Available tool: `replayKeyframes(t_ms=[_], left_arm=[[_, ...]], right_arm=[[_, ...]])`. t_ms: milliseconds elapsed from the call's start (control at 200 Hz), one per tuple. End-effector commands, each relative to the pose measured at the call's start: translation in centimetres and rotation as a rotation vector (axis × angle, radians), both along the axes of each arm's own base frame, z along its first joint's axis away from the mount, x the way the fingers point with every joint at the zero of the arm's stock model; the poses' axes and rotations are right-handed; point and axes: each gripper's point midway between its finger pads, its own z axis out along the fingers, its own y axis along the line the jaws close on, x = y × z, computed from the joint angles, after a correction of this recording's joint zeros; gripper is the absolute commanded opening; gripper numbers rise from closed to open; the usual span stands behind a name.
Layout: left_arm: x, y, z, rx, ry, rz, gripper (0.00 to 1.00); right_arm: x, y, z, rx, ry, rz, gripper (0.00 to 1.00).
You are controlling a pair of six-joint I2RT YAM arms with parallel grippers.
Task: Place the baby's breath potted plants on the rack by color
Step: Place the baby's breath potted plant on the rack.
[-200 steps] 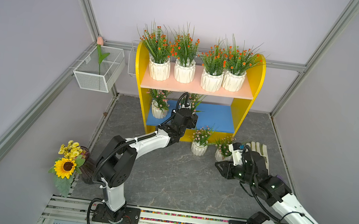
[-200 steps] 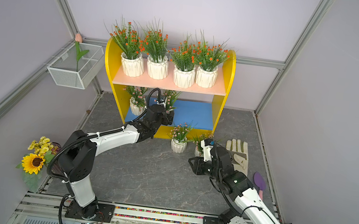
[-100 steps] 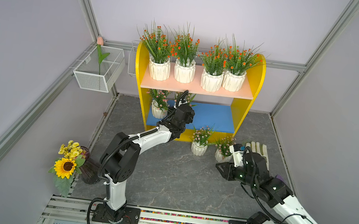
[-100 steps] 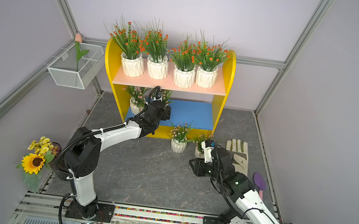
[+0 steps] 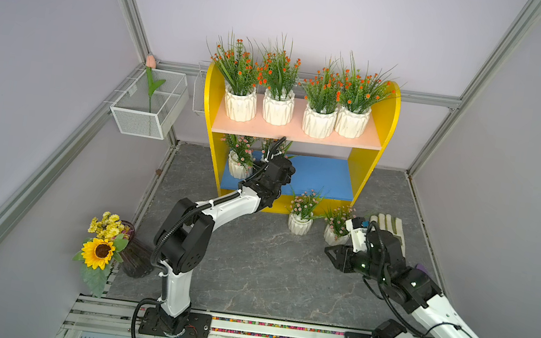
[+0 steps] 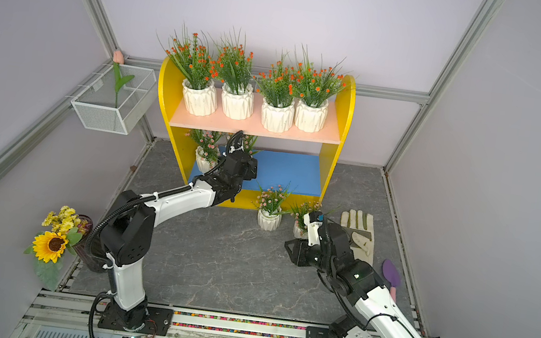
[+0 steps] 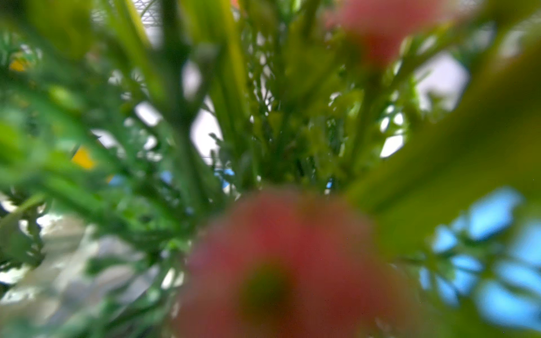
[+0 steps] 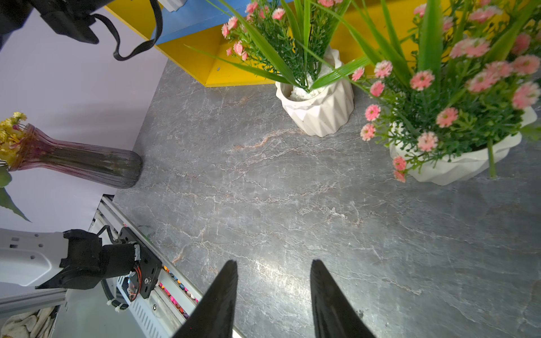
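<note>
Standing near parted right pincer (image 8: 273, 295), untouched, pink-flowered pot (image 8: 453, 168)

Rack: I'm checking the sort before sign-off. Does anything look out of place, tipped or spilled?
Nothing is tipped or spilled. The left floor pot and right floor pot, both pink-flowered, stand upright on the floor in front of the rack, not on its blue board.

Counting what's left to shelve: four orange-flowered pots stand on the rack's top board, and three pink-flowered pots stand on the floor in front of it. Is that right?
Not three. Only two pink-flowered pots stand on the floor in front of the rack, as both top views show. The four orange-flowered pots do stand on the top board.
</note>
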Motion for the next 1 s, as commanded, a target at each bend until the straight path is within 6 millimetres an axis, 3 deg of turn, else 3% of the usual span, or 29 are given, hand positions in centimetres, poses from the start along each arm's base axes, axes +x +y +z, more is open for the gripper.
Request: replayKeyframes(t_ms=[0, 245, 575, 995], left_arm=[[0.9, 0.5, 1.8, -0.040, -0.041, 0.054, 0.82], [1.0, 0.9, 1.2, -0.029, -0.023, 0.085, 1.00], [0.5, 1.2, 0.8, -0.041, -0.009, 0.085, 1.00], [-1.9, 1.8, 1.2, -0.096, 0.006, 0.036, 1.00]], right_arm=[[0.0, -0.5, -0.4, -0.007, 0.004, -0.023, 0.45], [0.1, -0.4, -0.6, -0.013, 0.004, -0.023, 0.50], [0.3, -0.2, -0.9, -0.008, 0.008, -0.021, 0.55], [1.7, 2.4, -3.1, -0.006, 0.033, 0.023, 0.55]])
